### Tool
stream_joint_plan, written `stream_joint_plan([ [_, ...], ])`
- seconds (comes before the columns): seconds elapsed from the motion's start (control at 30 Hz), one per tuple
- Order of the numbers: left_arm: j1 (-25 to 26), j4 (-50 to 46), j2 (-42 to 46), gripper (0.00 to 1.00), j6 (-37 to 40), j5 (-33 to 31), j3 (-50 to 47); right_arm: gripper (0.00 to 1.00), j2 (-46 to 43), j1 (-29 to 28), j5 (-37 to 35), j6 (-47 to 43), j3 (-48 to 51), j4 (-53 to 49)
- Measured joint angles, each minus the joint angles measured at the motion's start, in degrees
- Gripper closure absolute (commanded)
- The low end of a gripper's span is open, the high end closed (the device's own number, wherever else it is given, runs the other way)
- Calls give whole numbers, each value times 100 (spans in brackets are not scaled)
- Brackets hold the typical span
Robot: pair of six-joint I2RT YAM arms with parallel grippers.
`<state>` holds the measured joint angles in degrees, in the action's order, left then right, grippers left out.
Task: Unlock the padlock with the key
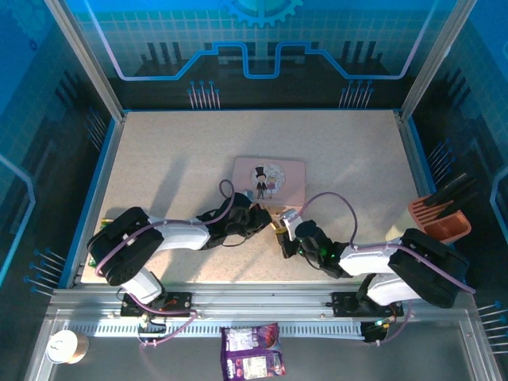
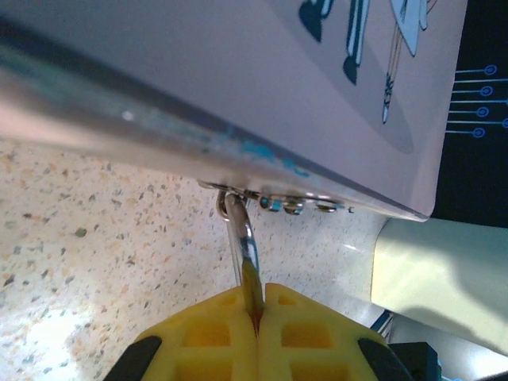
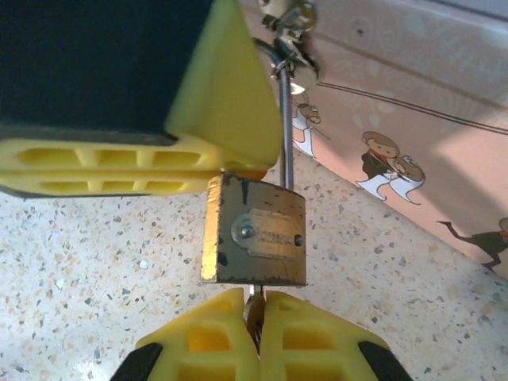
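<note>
Table: speckled beige top (image 1: pixel 175 159) inside a booth with blue printed walls, both arms reaching in toward the middle.
Tin: pink tin (image 1: pixel 290 171) with a top-hat figure on the lid, lying flat mid-table. Everything happens at its near edge.
Padlock: little brass padlock (image 3: pixel 254 242) right beside the tin's near edge, body hanging down, thin silver shackle (image 3: pixel 283 119) running straight up toward the small metal fittings on the tin. From the top camera it's just a brass speck (image 1: pixel 279 228) between the two grippers.
Left gripper: left gripper (image 2: pixel 258 298) is pinched tight on the shackle (image 2: pixel 240 242), yellow fingers pressed together with the silver bar squeezed between them. In the right wrist view one of its fingers (image 3: pixel 230 119) sits right on top of the brass body.
Right gripper: right gripper (image 3: pixel 254 302) is clamped on the key (image 3: pixel 252 292), tips touching just under the padlock.
Key: only a sliver shows, poking up from the fingertips against the underside of the body. Can't tell how far in it goes.
Odds and ends: paper cup (image 1: pixel 65 347) and a purple packet (image 1: pixel 252 351) down by the rail, orange rack (image 1: pixel 439 216) off the right edge.
</note>
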<state>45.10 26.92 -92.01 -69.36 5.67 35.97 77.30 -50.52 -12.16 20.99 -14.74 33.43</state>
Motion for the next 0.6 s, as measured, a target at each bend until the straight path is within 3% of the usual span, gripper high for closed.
stream_joint_plan([
  [0.2,-11,15,-68,93,7,0,57,100,-11,439,824,492,0,-2],
  [0.4,-11,-516,39,64,177,-2,269,100,-11,522,1060,883,0,33],
  [0.6,-127,-844,352,47,315,-33,269,100,-4,601,1185,1368,0,74],
])
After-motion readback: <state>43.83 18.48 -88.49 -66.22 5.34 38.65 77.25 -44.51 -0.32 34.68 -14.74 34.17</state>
